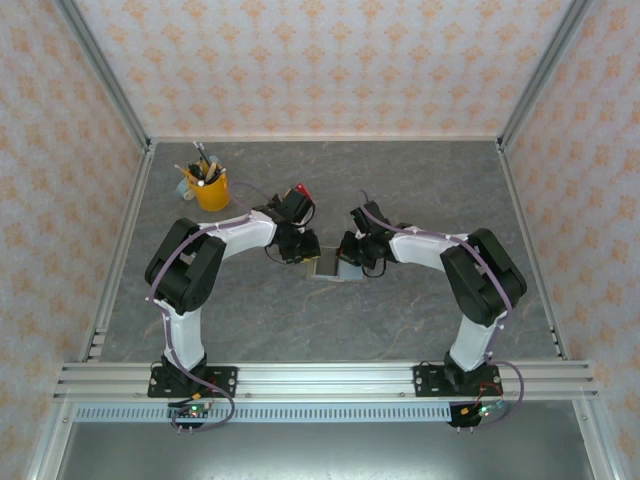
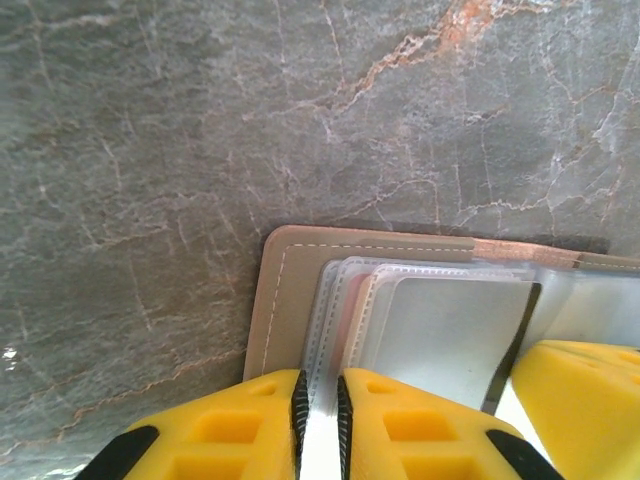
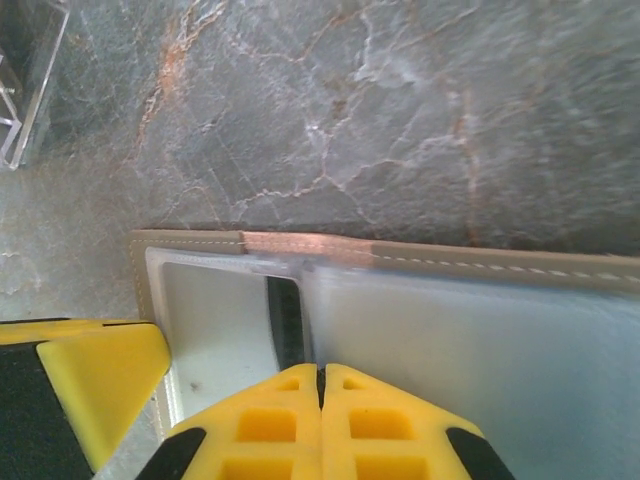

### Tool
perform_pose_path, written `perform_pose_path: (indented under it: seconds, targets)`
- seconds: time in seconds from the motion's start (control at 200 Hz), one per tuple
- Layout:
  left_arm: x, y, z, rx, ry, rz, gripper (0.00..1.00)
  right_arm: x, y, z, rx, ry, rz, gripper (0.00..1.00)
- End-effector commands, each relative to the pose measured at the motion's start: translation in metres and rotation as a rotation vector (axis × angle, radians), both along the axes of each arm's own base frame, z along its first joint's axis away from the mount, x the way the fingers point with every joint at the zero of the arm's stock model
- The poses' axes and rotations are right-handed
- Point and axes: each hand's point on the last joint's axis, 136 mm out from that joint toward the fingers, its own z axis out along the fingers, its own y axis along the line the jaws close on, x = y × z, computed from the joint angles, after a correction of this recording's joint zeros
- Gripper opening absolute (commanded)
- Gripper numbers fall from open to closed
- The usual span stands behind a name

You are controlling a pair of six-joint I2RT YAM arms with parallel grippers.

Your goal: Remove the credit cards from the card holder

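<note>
Find the card holder (image 1: 335, 268) open flat between both arms, long axis arm to arm: the left gripper (image 2: 318, 420), jaws a slit apart, grip unconfirmed, meets its clear sleeves (image 2: 440, 320), while the right gripper (image 3: 321, 400) is closed, empty

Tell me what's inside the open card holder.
Inside the card holder: stacked clear plastic sleeves over a pale lining. Cloudy plastic and the left gripper's fingers cover the rest, so no card can be made out.
</note>
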Motion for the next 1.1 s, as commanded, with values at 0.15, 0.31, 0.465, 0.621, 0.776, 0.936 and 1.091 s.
perform_pose_path:
  seconds: [0.15,0.31,0.465,0.621,0.776,0.936,1.091]
  targets:
    - [-0.009,0.01,0.0,0.068,0.026,-0.01,0.21,-0.006,-0.019,-0.002,-0.075,-0.004,0.002,0.04]
    - [-0.005,0.004,0.004,0.044,0.014,-0.019,0.2,-0.007,-0.009,0.003,-0.017,0.002,0.018,0.13]
    - [-0.007,0.005,0.003,0.046,0.02,-0.025,0.19,-0.005,0.002,0.015,0.057,-0.019,0.033,0.23]
    - [-0.01,0.006,-0.001,0.052,0.036,-0.027,0.17,-0.005,0.007,0.014,0.079,-0.013,0.051,0.24]
    - [-0.012,0.007,-0.006,0.06,0.049,-0.031,0.17,-0.006,0.009,0.007,0.076,0.009,0.065,0.24]
    - [-0.014,0.007,-0.009,0.063,0.059,-0.032,0.16,-0.007,0.011,0.001,0.072,0.023,0.075,0.23]
    - [-0.014,0.008,-0.01,0.066,0.062,-0.031,0.16,-0.007,0.015,-0.001,0.088,0.033,0.094,0.23]
